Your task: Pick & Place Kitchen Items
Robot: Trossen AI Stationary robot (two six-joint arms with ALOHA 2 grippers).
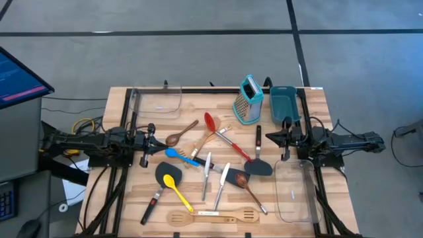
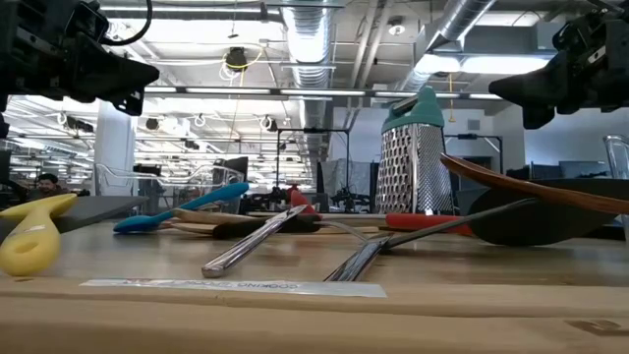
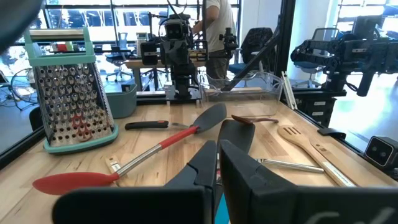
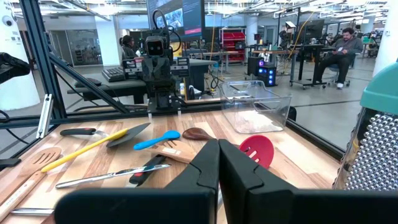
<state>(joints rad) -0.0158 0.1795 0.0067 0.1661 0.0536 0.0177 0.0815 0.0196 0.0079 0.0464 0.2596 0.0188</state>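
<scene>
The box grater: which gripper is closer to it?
Right. The right gripper sits just past the teal box grater toward the table's right edge, shut and empty. The left gripper, also shut, waits at the far left, with the scattered utensils between.

The left arm reaches in from the worktop's left edge, stretched level, its tool [image 1: 151, 142] raised above the surface with the fingers [image 3: 202, 168] pressed together and holding nothing. The right arm comes in from the right edge, likewise level, its tool [image 1: 269, 138] also aloft, fingers [image 4: 208, 163] closed and empty. The two tools face each other across the worktop, well apart.
</scene>
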